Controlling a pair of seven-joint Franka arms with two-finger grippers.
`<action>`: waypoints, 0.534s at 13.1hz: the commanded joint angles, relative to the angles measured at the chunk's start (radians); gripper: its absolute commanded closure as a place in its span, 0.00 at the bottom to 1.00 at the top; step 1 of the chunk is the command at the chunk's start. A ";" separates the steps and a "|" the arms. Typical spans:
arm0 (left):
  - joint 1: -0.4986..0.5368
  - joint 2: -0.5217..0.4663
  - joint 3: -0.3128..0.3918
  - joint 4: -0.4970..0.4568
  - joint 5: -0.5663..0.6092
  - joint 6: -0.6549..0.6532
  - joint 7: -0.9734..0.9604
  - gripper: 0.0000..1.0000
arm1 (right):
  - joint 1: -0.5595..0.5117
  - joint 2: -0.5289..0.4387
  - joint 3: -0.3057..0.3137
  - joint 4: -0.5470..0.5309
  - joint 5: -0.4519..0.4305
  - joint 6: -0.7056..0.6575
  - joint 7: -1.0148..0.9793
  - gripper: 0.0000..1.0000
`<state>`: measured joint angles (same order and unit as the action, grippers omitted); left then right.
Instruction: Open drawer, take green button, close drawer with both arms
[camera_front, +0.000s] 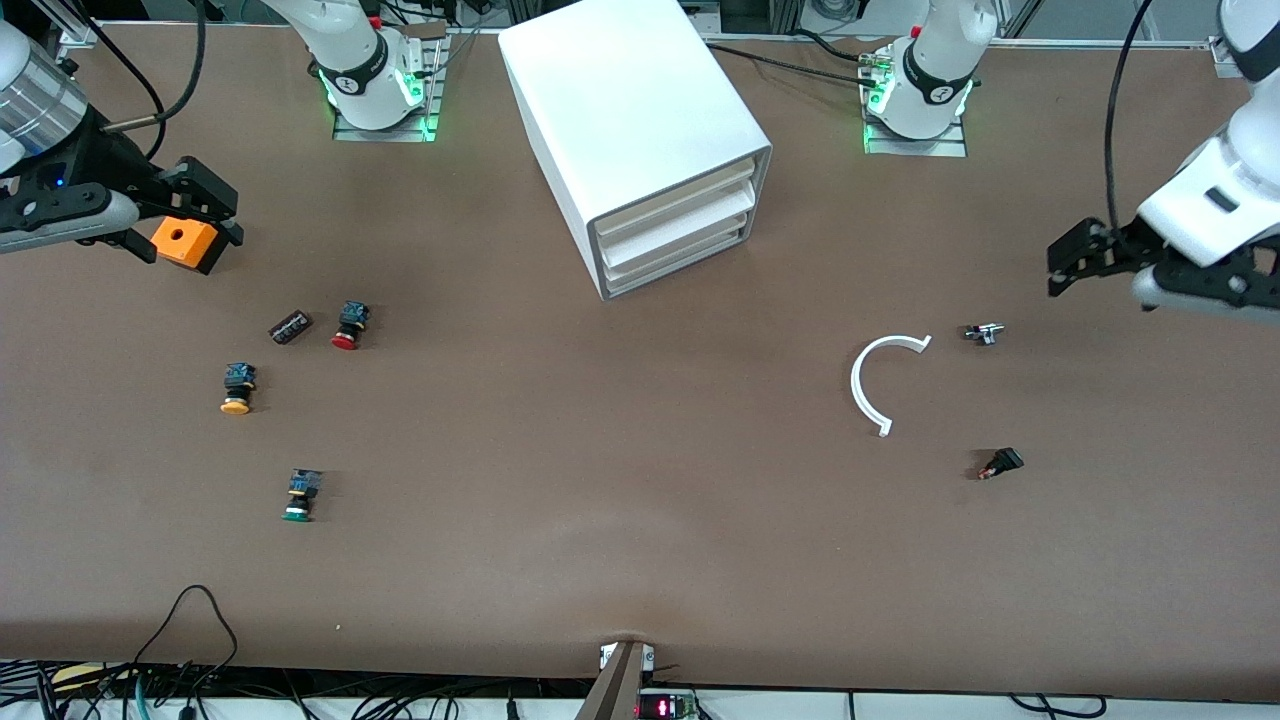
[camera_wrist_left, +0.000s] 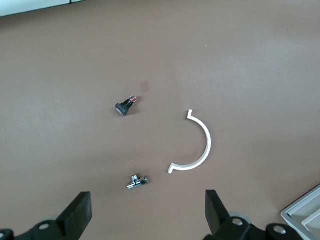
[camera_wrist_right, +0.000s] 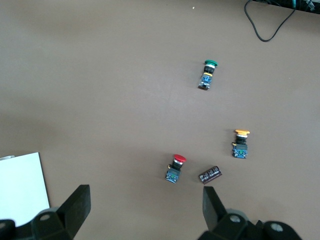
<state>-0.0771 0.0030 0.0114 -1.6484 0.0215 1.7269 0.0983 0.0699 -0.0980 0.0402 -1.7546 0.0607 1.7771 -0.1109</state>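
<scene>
drawer (camera_front: 675, 268) shut, cabinet front angled toward left arm's end; left gripper (camera_front: 1068, 262) wide, empty, better placed than right gripper (camera_front: 200, 215), also wide. green button (camera_front: 299, 496) lies on desk near right.

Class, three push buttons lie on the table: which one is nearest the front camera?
The green-capped button. It lies lowest in the front view, apart from the orange-capped button and the red-capped button, which lie farther away.

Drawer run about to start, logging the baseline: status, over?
Left gripper and right gripper open, empty, over table ends. Drawer shut in cabinet. Green button on table. Nothing blocking.
</scene>
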 joint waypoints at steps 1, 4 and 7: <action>-0.013 -0.038 0.008 -0.039 0.000 0.010 0.008 0.00 | 0.007 0.004 0.020 0.018 0.004 -0.030 -0.009 0.01; -0.013 -0.032 0.008 -0.036 0.001 -0.001 0.008 0.00 | 0.005 0.007 0.017 0.038 0.002 -0.031 -0.009 0.01; -0.015 -0.029 -0.002 -0.031 0.003 -0.010 0.005 0.00 | 0.001 0.011 0.014 0.041 0.004 -0.028 -0.012 0.01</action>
<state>-0.0839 -0.0199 0.0100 -1.6766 0.0216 1.7236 0.0980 0.0742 -0.0980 0.0576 -1.7392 0.0607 1.7702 -0.1106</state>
